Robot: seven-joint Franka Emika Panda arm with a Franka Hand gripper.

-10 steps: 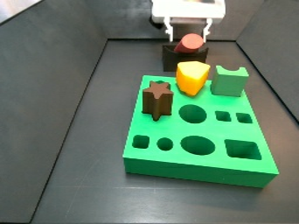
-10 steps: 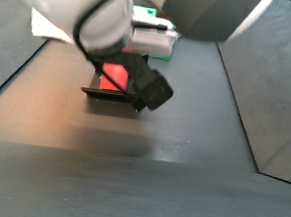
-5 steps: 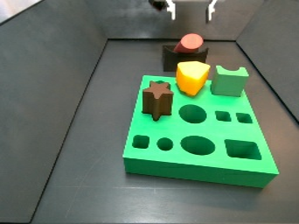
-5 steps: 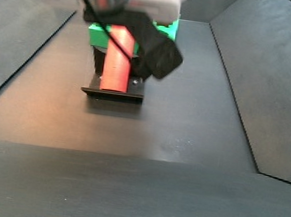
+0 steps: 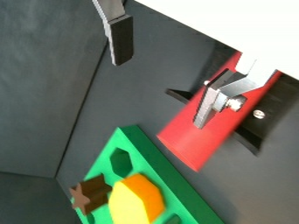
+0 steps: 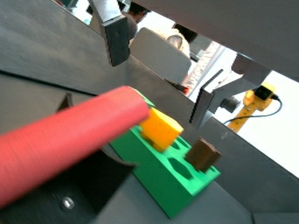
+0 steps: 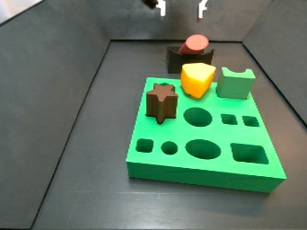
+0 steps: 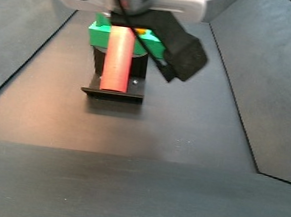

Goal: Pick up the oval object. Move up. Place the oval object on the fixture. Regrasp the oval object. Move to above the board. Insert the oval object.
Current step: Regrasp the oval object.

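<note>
The salmon-red oval object (image 8: 118,62) lies lengthwise in the notch of the dark fixture (image 8: 112,94). In a side view its round end (image 7: 196,43) shows on top of the fixture (image 7: 180,59), behind the green board (image 7: 204,135). My gripper (image 7: 180,7) is open and empty, well above the oval object at the frame's top edge. In both wrist views the oval object (image 5: 201,133) (image 6: 70,140) lies below the spread fingers (image 5: 121,39) (image 6: 117,39), touching neither.
On the board's far end stand a yellow wedge (image 7: 198,79), a light green notched block (image 7: 235,84) and a dark brown star peg (image 7: 161,101). Dark walls enclose the floor on both sides.
My gripper stayed open and rose up and a little across, nearly out of a side view. The oval object stays on the fixture.
</note>
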